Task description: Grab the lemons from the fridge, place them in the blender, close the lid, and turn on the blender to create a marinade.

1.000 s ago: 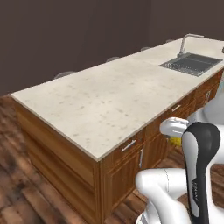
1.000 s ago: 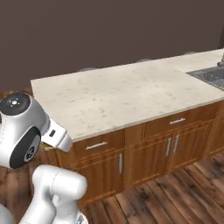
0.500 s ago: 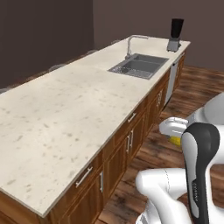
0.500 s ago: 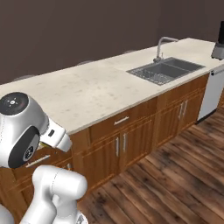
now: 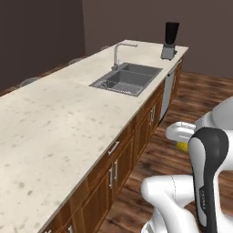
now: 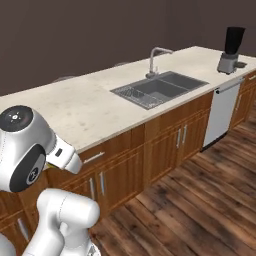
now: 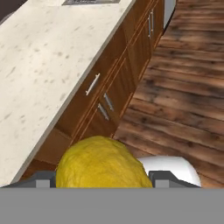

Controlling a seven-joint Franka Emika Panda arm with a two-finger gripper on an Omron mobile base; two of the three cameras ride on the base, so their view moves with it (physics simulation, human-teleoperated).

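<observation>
One yellow lemon (image 7: 101, 162) sits between my gripper's (image 7: 106, 176) two dark fingertips, which are shut on it. In the left base view a sliver of the lemon (image 5: 182, 146) shows under the white hand (image 5: 180, 132), held low beside the counter front. The blender (image 5: 170, 40), a dark tapered jar on a grey base, stands at the far end of the counter (image 5: 54, 118), well ahead of my hand. It also appears at the far right as the blender (image 6: 229, 50). The other lemon and the fridge are out of view; the dark lid lies on the counter just right of the blender.
A steel sink (image 5: 127, 78) with a tall faucet (image 5: 119, 52) lies in the counter between me and the blender; the sink (image 6: 160, 89) shows in the right base view too. Wooden cabinet doors (image 7: 108, 94) and a grey dishwasher front (image 6: 222, 116) line the counter. Wood floor (image 6: 200, 200) lies open on the right.
The whole scene has shifted: the base has driven along the counter, so the sink and then the blender came into view and closer. The lemon stays in the gripper.
</observation>
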